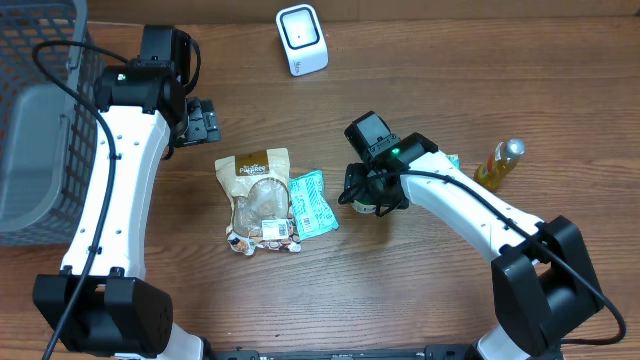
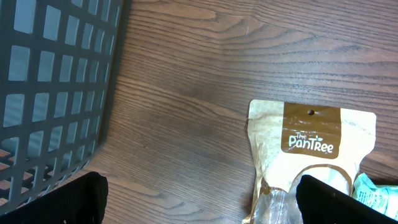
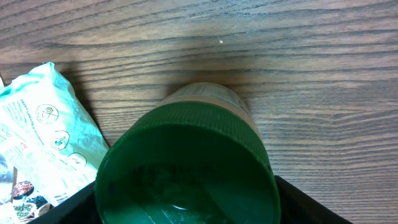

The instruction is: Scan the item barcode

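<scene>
Your left arm [image 1: 125,170] stretched forward, and your left gripper [image 1: 203,122] had its jaws wide apart. Your right arm [image 1: 470,205] angled inward, wrist tipped down, with your right gripper [image 1: 372,200] partly spread.

Overhead looks straight down on the whole table [image 1: 420,300]; left wrist faces down, close, over brown pouch [image 2: 311,143], shared with overhead; right wrist very near, atop green-lidded jar [image 3: 186,168].

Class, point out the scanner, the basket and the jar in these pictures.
scanner [image 1: 301,38]: overhead view, on its white front face.
basket [image 2: 56,93]: left wrist view, on its grid wall.
jar [image 3: 186,168]: right wrist view, on its green lid.
</scene>
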{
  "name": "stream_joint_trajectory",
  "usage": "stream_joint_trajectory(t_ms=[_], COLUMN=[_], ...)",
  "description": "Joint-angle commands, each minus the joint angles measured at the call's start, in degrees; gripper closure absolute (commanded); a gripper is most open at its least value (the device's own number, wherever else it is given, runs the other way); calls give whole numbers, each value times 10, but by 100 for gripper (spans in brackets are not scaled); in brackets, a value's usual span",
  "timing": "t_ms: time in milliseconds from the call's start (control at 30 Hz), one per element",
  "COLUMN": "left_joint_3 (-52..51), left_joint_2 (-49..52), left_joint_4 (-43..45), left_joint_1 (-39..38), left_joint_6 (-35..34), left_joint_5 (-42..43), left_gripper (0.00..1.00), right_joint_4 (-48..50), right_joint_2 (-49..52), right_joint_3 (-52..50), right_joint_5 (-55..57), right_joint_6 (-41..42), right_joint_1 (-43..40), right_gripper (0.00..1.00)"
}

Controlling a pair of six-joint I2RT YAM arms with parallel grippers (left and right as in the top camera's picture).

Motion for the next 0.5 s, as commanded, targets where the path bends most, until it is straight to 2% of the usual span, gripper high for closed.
stream_joint_trajectory(t_ms=[0, 367, 467], left_joint_3=[8, 8, 8], left_joint_2=[2, 2, 2], left_joint_4=[0, 0, 0], left_joint_1=[3, 3, 3], left_joint_6=[4, 4, 4], left_joint_5=[-7, -7, -7], left_gripper=[0, 0, 0], right_joint_4=[3, 13, 17], right_joint_2=[1, 1, 1], right_joint_3=[-9, -14, -14], right_joint_5=[0, 3, 26], right_joint_6=[9, 13, 12], right_joint_1=[2, 2, 2], right_gripper=[26, 28, 37])
